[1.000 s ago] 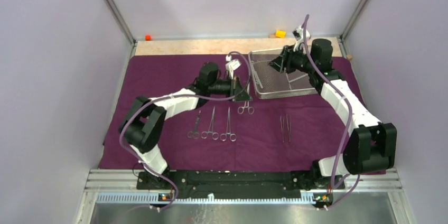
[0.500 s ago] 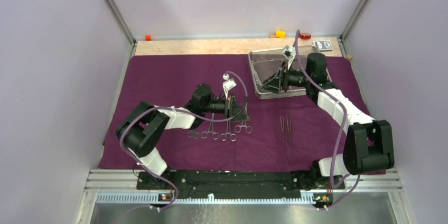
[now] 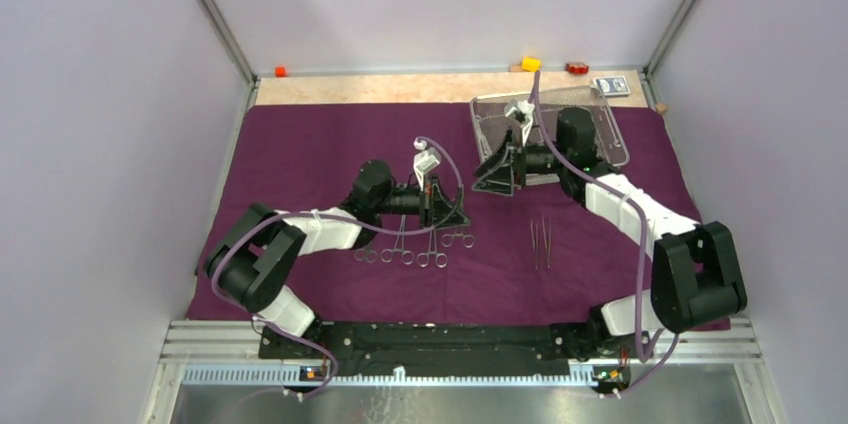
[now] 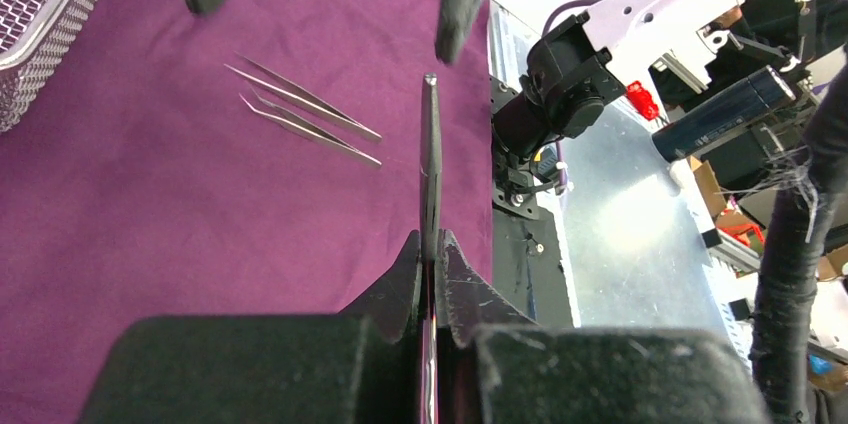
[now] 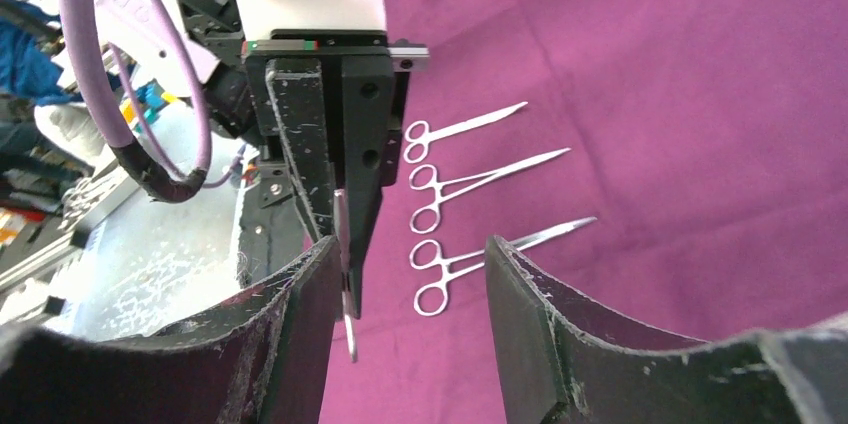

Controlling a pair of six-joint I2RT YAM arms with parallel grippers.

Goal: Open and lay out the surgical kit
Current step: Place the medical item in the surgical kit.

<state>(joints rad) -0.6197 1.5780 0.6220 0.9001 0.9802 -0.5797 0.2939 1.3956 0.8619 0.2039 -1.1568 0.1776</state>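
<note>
Left gripper (image 3: 452,220) is clamped on a ring-handled clamp (image 3: 461,239) well above the purple cloth wrap (image 3: 320,144), just right of three clamps (image 3: 400,254) lying in a row, probably to extend that row. The right gripper (image 3: 497,177) hovers beyond it at the wire-mesh tray (image 3: 612,144), jaws apart and empty. From the left wrist, the fingers pinch the clamp edge-on, with tweezers (image 4: 305,114) ahead-left. From the right wrist, spread fingers (image 5: 300,334) frame the hanging clamp.

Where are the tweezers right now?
Top view: the tweezers lie on the purple cloth, right of the clamps and in front of the mesh tray.
</note>
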